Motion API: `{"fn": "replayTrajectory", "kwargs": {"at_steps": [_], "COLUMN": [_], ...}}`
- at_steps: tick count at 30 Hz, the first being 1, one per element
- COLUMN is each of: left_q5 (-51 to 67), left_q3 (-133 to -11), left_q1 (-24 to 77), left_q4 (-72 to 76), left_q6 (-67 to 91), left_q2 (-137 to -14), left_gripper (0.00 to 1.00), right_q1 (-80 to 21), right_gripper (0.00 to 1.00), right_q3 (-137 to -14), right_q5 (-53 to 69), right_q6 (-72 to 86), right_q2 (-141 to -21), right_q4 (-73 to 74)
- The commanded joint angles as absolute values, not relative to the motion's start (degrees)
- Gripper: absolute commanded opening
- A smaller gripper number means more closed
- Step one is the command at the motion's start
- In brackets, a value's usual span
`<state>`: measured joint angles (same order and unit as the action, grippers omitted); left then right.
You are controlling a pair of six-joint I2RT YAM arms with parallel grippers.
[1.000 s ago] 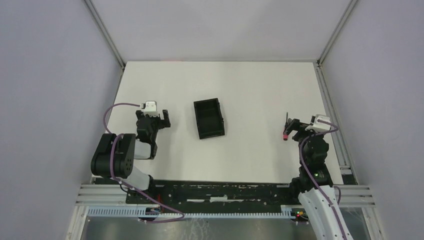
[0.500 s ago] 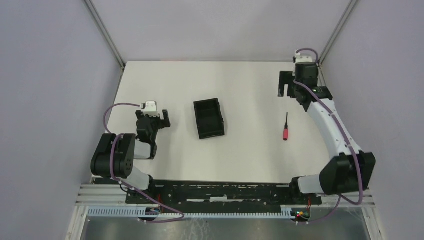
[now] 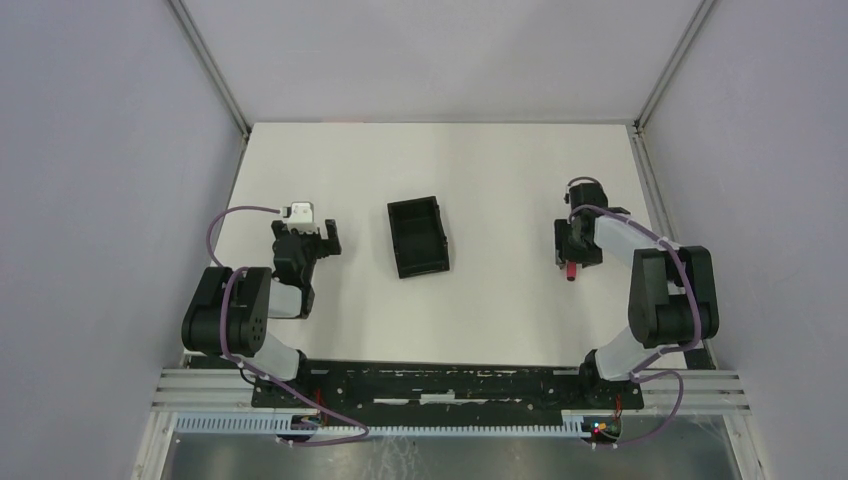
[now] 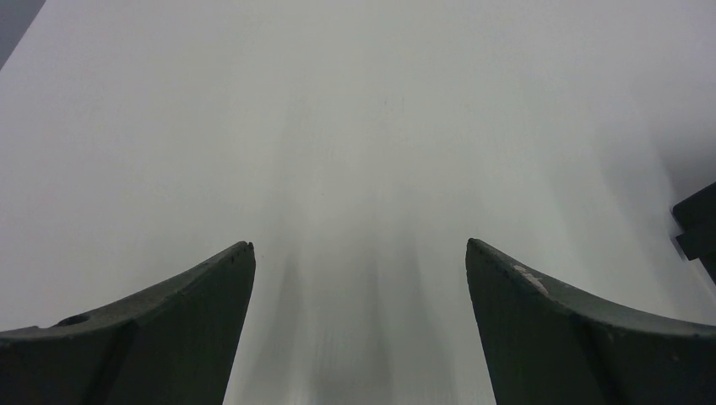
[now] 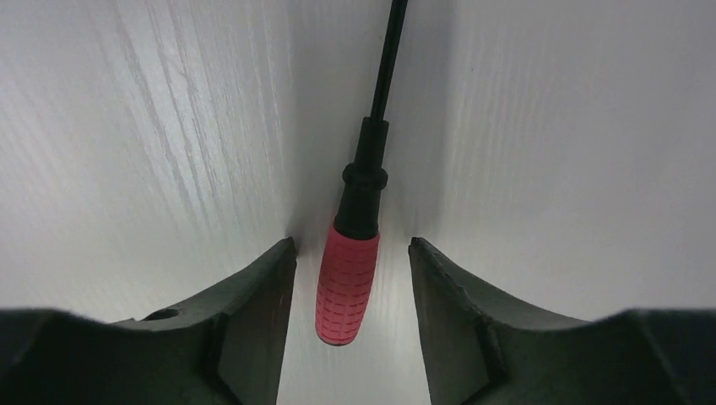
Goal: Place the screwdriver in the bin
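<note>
The screwdriver (image 5: 348, 283), red stubby handle and thin dark shaft, lies flat on the white table at the right (image 3: 570, 270). My right gripper (image 5: 351, 242) is down over it and open, one finger on each side of the red handle with a small gap on both sides. In the top view the right gripper (image 3: 575, 245) hides the shaft. The bin (image 3: 397, 240), a small black open tray, is empty at the table's middle. My left gripper (image 3: 328, 240) is open and empty left of the bin, and is also open in its wrist view (image 4: 359, 245).
The table (image 3: 500, 170) is white, with grey walls on three sides and metal frame posts at the back corners. A corner of the bin (image 4: 697, 232) shows at the right edge of the left wrist view.
My right arm has swung back from the far right corner and come down over the screwdriver, jaws now astride the handle. The screwdriver, the bin and the left arm have not moved.
</note>
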<state>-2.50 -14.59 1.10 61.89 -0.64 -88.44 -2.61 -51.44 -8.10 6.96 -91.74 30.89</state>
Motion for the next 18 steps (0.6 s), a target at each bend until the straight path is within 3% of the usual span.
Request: {"fn": "replayTrajectory", "kwargs": {"at_steps": [1,4,7,18], "left_q5": [-2.91,-2.97,-2.97,-2.93], "left_q3": [-14.77,-14.79,-14.77,-14.77], "left_q1": [1.14,1.14,1.14,1.14], "left_q4": [65.09,65.08,65.09,65.04], "left_q6": [1.32,1.32,1.32,1.32], "left_q2": [-87.45,-87.45,-87.45,-87.45], "left_gripper": [1.0,1.0,1.0,1.0], "right_q1": [-2.0,-1.69,-1.47,-1.65], "right_gripper": [0.51,0.32,0.0,0.0], "right_q3": [-50.42,-50.15,-52.32,-78.13], "right_q5": [-7.2,-7.16,-6.32,-2.51], "right_q6": [7.41,7.34,6.77,5.29], "right_q2": [-94.03,-95.19,-95.71,-91.85], "right_q4": [25.2,24.26,26.64,53.51]}}
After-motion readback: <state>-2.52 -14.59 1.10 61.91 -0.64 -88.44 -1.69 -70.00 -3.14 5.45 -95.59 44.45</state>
